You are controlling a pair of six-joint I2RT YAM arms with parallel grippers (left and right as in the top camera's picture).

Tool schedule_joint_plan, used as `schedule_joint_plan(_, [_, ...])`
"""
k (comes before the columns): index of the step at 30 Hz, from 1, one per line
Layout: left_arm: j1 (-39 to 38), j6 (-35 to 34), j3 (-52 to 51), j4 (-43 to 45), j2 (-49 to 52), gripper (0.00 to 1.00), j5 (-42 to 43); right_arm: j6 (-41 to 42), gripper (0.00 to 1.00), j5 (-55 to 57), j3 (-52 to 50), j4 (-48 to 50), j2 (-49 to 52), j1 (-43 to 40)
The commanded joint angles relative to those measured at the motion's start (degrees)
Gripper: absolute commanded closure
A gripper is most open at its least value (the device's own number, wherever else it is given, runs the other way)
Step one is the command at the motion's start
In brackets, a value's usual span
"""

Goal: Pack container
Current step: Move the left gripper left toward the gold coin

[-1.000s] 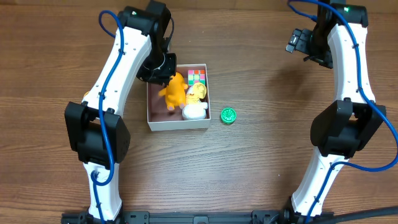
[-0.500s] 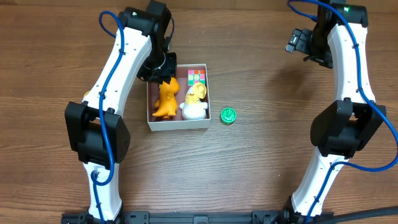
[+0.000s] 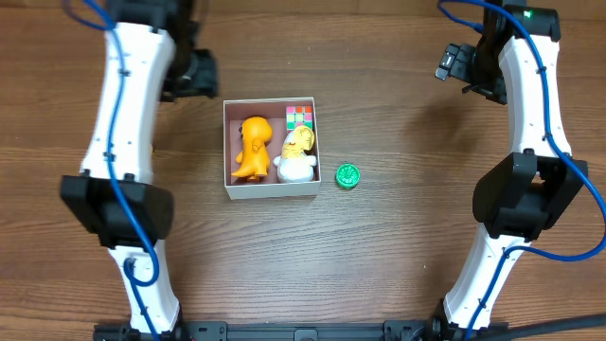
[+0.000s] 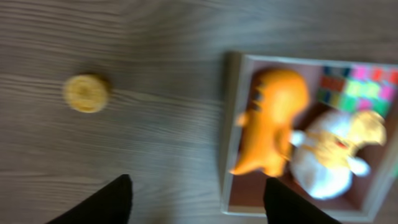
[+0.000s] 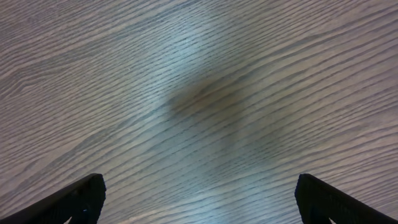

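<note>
Just beside container (image 3: 271,193), left hand (image 4: 199,200), fingers (image 4: 112,204) apart

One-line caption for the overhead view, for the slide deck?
Container holding an orange dinosaur, a white-and-yellow toy and a colour cube; a green disc sits outside, beside it.

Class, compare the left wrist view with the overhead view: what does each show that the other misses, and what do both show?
Left wrist only: a small yellow disc on the table, left of the container. Overhead only: a green cap on the table, right of the container. Both: the orange dinosaur, the white-and-yellow toy and the colourful cube inside the container.
</note>
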Motion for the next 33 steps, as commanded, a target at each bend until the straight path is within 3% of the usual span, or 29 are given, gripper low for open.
schedule_joint_plan(1, [5.0, 2.1, 0.9, -0.4, -1.1, 0.0, -2.3, 0.0, 0.0, 0.5, 0.0, 0.3, -2.6, 0.0])
schedule_joint_plan(19, [15.1, 5.3, -18.9, 3.0, -1.4, 0.0, -5.4, 0.0, 0.0, 0.5, 0.0, 0.3, -2.6, 0.0])
schedule_joint_plan(23, [16.9, 11.9, -24.3, 8.0, -1.4, 0.0, -2.6, 0.0, 0.0, 0.5, 0.0, 0.3, -2.6, 0.0])
schedule_joint_plan(28, [19.4, 13.6, -32.0, 15.5, -1.4, 0.0, -2.5, 0.0, 0.0, 0.5, 0.0, 0.3, -2.6, 0.0])
schedule_joint_plan(33, [19.8, 17.5, -33.2, 21.5, -1.4, 0.0, -3.0, 0.0, 0.0, 0.5, 0.0, 0.3, -2.6, 0.0])
